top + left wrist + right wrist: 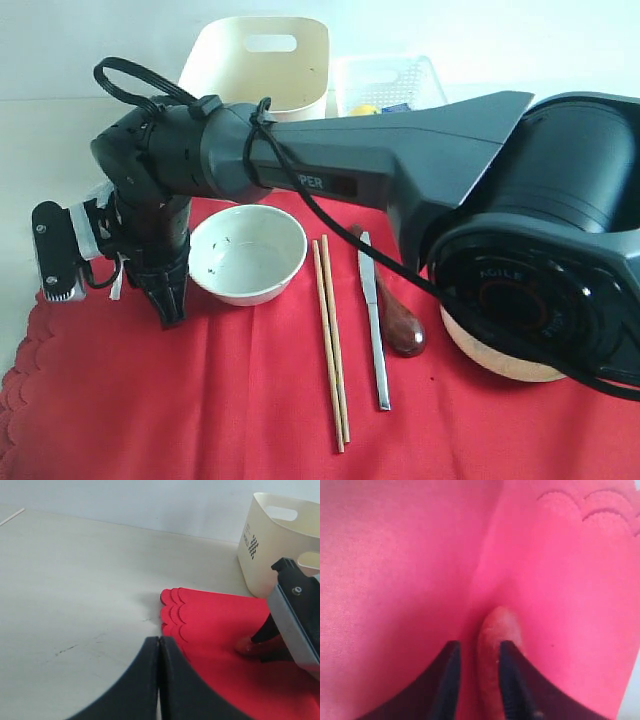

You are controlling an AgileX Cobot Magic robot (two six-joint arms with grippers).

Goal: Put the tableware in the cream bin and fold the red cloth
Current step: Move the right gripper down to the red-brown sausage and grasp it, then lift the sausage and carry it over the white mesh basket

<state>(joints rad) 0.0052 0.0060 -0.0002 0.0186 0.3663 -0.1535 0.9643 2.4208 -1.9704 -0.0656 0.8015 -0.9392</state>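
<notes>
Red cloth [200, 400] covers the near part of the table, with its scalloped edge toward the table's left side. It is soft and limp, and it rucks up wherever I pinch it. My right gripper [479, 650] points down near that scalloped edge, just beside the pale bowl [247, 255]. Its jaws are parted around a small raised ridge of fabric. My left gripper [159, 642] is clenched on nothing, over bare table just off the scallops.

I judge a mid-cloth pinch a poor hold for folding. A corner or the hem should lift cleaner, and thin fabric may slip from narrow fingers. The bowl, two chopsticks [331, 340], steel knife [374, 330], dark spoon [400, 320] and wooden plate [500, 365], which is partly hidden under the arm, all rest on the cloth. Pulling the cloth would drag them along. They look light and stiff, and the bowl looks breakable. The cream bin [262, 75] stands at the table's far edge.
</notes>
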